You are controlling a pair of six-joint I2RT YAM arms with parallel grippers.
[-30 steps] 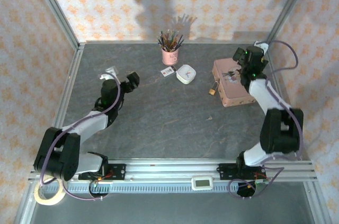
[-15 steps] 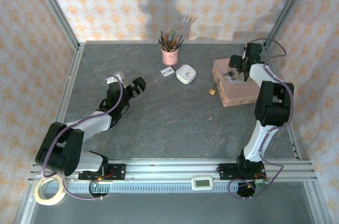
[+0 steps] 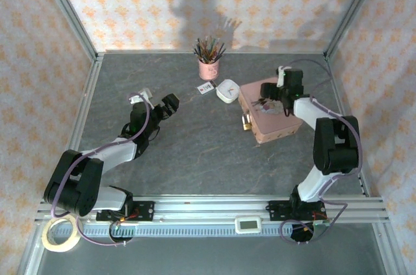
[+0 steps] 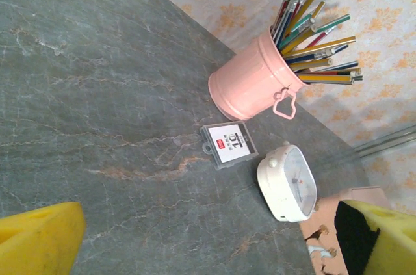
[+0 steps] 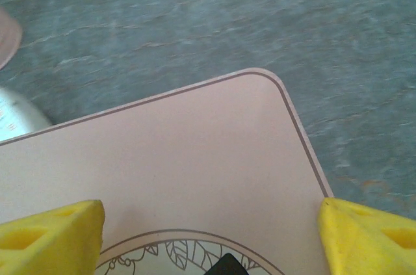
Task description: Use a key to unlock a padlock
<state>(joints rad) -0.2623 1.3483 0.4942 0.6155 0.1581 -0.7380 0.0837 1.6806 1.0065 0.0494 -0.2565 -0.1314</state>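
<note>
Two pincers to call, starting with the left gripper (image 3: pixel 166 106): spread wide, yellow fingers (image 4: pixel 39 239) far apart, nothing between them, hanging low over the grey table (image 3: pixel 195 151) left of centre. Looking out from that wrist at a pink cup (image 4: pixel 250 86) stuffed with coloured pencils, a small flat label packet (image 4: pixel 227 146) just in front of it, and a white clock (image 4: pixel 289 184) lying beside the packet. Well apart from the padlock, frankly.

Now across to the right gripper (image 5: pixel 208 213): also parted wide, one yellow pad at each lower corner of its wrist view, poised right over the lid of the pink tin (image 3: pixel 276 125), near a rounded corner of it. Gripping nothing that can be made out. Touching the lid or just clear of it, impossible to say from here.

And down to the padlock (image 3: pixel 246 122): tiny, brass-gold, tight against the tin's left side, toward the middle of the table, near the white clock. Clear of both sets of fingers. Too small to tell shackle shut or sprung.

Down at the near-left corner, beyond the rail, a roll of tape (image 3: pixel 62 235).
</note>
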